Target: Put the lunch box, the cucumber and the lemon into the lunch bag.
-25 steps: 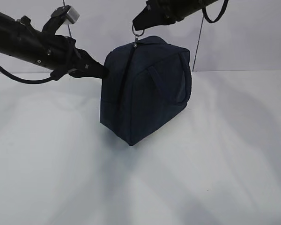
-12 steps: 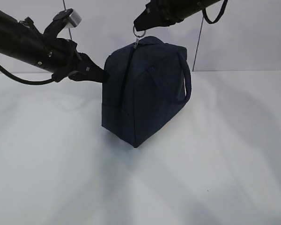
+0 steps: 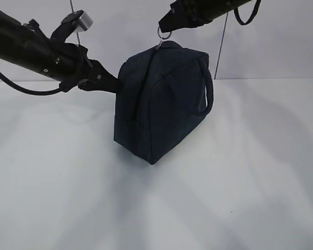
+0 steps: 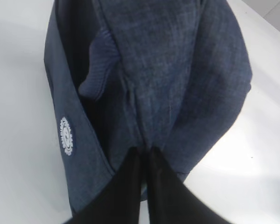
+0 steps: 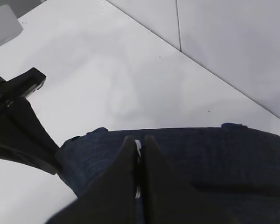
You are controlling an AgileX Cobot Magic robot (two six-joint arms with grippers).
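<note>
The dark navy lunch bag (image 3: 167,104) stands on the white table. My left gripper (image 3: 116,83) is shut on the fabric of its left end, and the left wrist view shows the jaws (image 4: 143,150) pinching a fold of the bag (image 4: 177,70). Above the bag's top, my right gripper (image 3: 164,25) is shut on the zipper's silver ring pull (image 3: 164,35). In the right wrist view the ring (image 5: 138,147) shows as a sliver inside that gripper (image 5: 139,139), over the bag (image 5: 214,158). The lunch box, the cucumber and the lemon are out of view.
The white table (image 3: 250,198) spreads around the bag, with a pale wall (image 3: 281,47) close behind it. A looped handle (image 3: 208,88) hangs on the bag's right side. The left arm (image 5: 14,126) reaches in at the left of the right wrist view.
My right gripper has drawn the ring pull a little to the right along the bag's top. The bag's top has stayed nearly in place. The left gripper keeps its hold.
</note>
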